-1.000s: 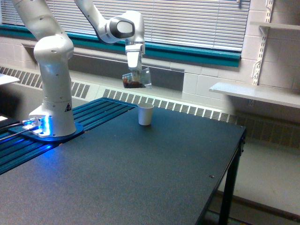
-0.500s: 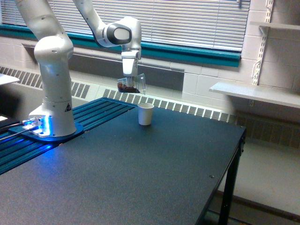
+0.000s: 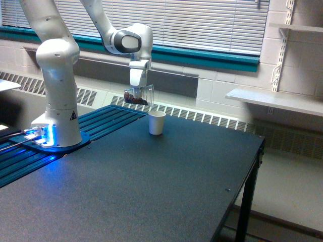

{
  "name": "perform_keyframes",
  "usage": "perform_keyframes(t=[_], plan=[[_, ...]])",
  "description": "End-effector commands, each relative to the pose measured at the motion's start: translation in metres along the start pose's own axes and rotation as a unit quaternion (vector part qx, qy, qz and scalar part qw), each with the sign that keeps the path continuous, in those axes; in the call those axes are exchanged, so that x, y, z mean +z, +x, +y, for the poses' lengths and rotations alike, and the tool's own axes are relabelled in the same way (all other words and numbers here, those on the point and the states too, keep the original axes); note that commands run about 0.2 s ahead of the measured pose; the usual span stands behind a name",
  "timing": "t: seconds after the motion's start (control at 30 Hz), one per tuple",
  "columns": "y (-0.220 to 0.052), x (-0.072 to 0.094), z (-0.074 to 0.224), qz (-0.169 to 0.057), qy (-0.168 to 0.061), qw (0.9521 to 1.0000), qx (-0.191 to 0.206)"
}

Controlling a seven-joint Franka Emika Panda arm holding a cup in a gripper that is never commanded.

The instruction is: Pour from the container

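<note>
Gripper clasps the container of brown bits, tilted above and beside the white cup on the surface, apparently lining up a pour.

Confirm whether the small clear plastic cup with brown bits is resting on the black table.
No. The clear plastic cup hangs in the robot's hand, above the black table and the white paper cup.
</note>
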State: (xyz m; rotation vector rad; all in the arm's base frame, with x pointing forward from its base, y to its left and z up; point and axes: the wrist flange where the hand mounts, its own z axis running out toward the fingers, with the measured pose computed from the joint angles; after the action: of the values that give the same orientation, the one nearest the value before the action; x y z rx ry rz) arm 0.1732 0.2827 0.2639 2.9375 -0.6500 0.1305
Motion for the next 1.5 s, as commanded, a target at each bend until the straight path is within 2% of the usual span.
perform_keyframes(t=[0.03,0.4,0.87,1.5], plan=[[0.002,0.007,0.0,-0.012,-0.005,0.9996,-0.025],[0.014,0.012,-0.003,-0.025,-0.01,0.9989,-0.039],[0.021,0.02,-0.007,-0.055,-0.024,0.9959,-0.067],[0.03,0.021,-0.018,-0.068,-0.041,0.9919,-0.1]])
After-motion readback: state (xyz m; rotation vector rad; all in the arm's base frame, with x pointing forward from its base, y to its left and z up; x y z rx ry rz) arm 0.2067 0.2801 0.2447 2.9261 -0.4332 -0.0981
